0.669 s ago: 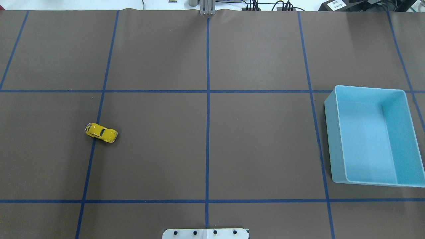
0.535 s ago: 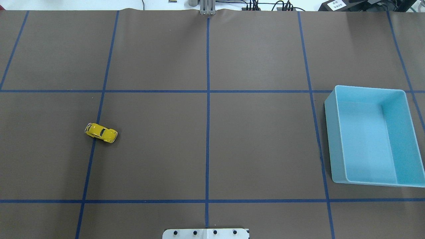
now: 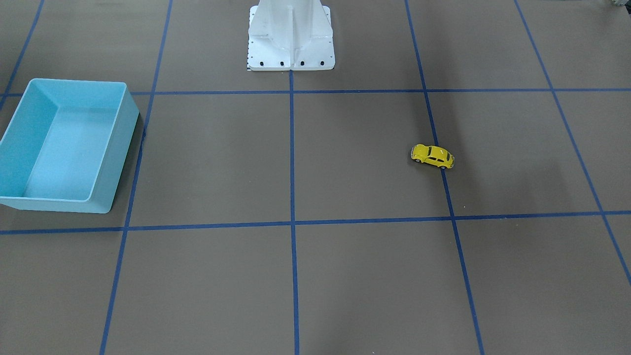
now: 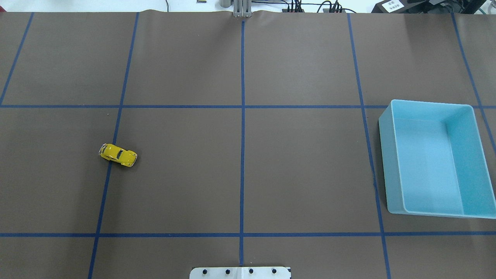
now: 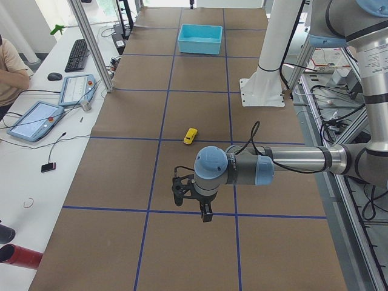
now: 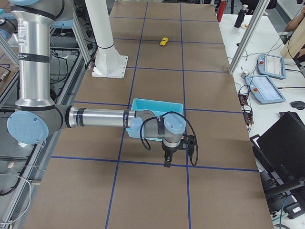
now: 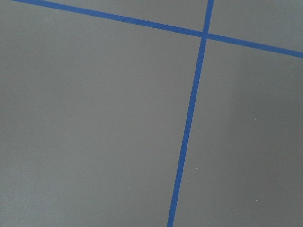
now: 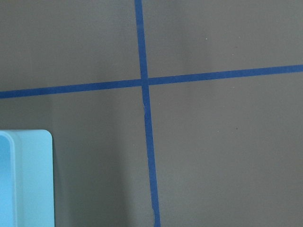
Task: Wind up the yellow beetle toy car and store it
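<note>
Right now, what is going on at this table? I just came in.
Nothing is being handled yet. The yellow beetle toy car sits alone and untouched on the table, on the robot's left side. The blue bin stands on the right side, with nothing visible inside. The left gripper hangs above the table short of the car, the right gripper near the bin. Both show only in the side views, so open or shut cannot be told.

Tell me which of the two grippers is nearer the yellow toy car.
The left gripper: it hangs at the same end as the yellow beetle toy car; the right gripper hangs by the blue bin at the opposite end.
</note>
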Robot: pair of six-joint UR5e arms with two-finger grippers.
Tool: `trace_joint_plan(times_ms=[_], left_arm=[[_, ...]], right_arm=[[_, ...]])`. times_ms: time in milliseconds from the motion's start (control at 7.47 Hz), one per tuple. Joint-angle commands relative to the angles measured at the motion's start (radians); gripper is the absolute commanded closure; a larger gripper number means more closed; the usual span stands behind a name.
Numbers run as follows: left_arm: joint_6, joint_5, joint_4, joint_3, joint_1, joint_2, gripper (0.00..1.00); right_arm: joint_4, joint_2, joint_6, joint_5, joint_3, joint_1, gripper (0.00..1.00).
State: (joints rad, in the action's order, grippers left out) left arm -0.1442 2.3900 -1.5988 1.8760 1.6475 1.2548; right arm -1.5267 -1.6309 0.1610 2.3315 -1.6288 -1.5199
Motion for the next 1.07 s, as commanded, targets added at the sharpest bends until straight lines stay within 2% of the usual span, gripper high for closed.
trace_joint_plan(times_ms=[0,937], left_arm=[[0.0,0.0,0.0,0.0,0.0,0.002,0.0],[0.002,0.002,-0.012,0.002,-0.006,0.008,0.0]], right_arm=[[0.0,-0.006,0.0,0.0,-0.002,0.0,0.0],[-0.001,-0.004,0.0,0.0,-0.002,0.001,0.0]])
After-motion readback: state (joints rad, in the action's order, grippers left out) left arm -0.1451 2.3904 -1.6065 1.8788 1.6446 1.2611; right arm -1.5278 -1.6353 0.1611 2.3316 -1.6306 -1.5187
